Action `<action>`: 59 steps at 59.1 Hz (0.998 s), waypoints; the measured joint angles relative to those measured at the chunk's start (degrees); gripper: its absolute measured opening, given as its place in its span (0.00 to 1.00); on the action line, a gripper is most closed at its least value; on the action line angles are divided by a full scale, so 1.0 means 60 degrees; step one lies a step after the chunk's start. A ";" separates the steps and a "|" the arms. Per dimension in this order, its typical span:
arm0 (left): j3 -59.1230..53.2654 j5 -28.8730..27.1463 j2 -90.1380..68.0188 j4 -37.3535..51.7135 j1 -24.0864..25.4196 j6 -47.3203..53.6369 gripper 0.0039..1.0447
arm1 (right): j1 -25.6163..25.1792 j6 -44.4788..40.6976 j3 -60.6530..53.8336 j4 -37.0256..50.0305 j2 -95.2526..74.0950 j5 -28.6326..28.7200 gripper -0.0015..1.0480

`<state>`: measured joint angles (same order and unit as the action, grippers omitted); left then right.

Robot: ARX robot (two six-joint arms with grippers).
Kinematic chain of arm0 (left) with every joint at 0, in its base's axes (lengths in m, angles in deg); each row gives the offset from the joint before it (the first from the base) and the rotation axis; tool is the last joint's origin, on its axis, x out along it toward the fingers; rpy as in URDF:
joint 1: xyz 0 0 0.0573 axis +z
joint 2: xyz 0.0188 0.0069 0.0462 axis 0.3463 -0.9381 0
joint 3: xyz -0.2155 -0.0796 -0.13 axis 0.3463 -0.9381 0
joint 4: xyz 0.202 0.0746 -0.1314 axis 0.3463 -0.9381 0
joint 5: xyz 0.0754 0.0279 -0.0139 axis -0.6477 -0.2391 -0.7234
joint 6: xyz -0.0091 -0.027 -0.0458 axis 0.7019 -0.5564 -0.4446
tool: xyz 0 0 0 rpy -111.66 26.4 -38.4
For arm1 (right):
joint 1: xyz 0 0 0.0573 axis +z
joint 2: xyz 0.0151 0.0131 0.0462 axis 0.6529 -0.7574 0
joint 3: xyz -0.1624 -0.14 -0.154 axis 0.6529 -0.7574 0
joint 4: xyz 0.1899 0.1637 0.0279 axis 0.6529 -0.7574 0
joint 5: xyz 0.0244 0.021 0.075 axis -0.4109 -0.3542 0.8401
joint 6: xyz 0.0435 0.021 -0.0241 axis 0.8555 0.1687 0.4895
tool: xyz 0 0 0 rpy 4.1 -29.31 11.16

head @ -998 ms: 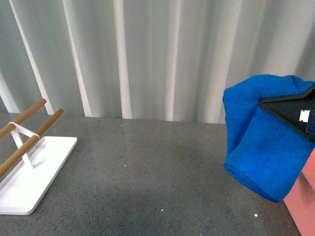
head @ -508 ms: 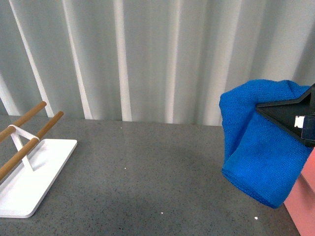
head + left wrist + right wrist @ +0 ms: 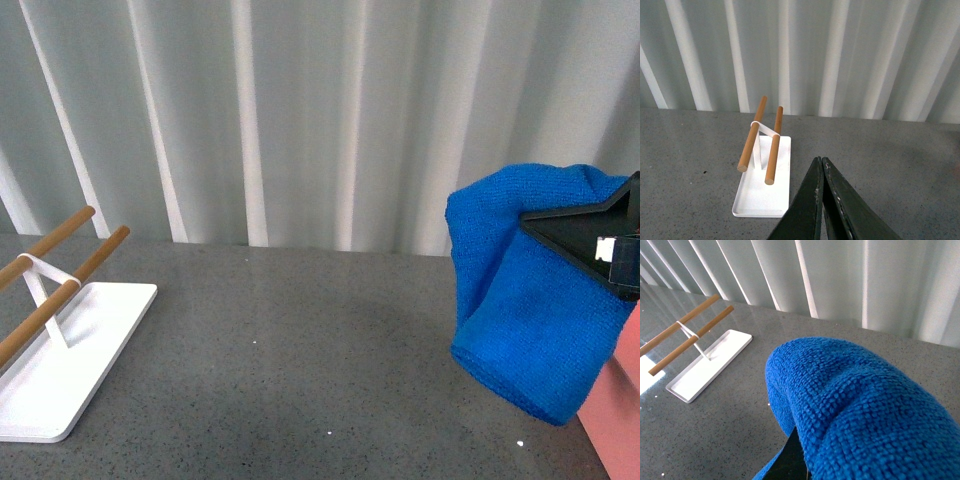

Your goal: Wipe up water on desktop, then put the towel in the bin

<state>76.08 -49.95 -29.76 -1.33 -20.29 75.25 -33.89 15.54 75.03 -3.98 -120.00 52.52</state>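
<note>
Royal-blue microfibre towel (image 3: 520, 320) hangs folded from the gripping right claw (image 3: 545, 222), long axis near vertical, just beside the salmon-pink plastic bin (image 3: 618, 420).

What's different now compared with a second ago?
The right gripper, shut on the towel, has sunk slightly and edged toward the robot's left, carrying the towel with it near the bin. Nothing was grabbed or released. The white tray and the desktop look unchanged.

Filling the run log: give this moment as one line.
right pincer shut on towel | towel hanging beside bin, not in it | left pincer shut, empty
</note>
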 joint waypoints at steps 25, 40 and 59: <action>0.0000 0.0000 0.0007 -0.0015 0.0000 0.0000 0.50 | 0.0827 0.0044 0.2335 -0.2954 -0.2113 -0.1195 0.05; 0.0000 0.0004 0.0007 -0.0015 0.0000 0.0000 0.91 | 0.1596 0.0066 0.4448 -0.5049 -0.4557 -0.1614 0.05; 0.0000 0.0004 0.0007 -0.0015 0.0000 0.0004 0.94 | 0.1410 -0.0022 0.4703 -0.4677 -0.6765 -0.1778 0.05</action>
<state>76.08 -49.93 -29.72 -1.42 -20.29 75.27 -25.43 15.41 103.25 -32.04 -160.59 41.85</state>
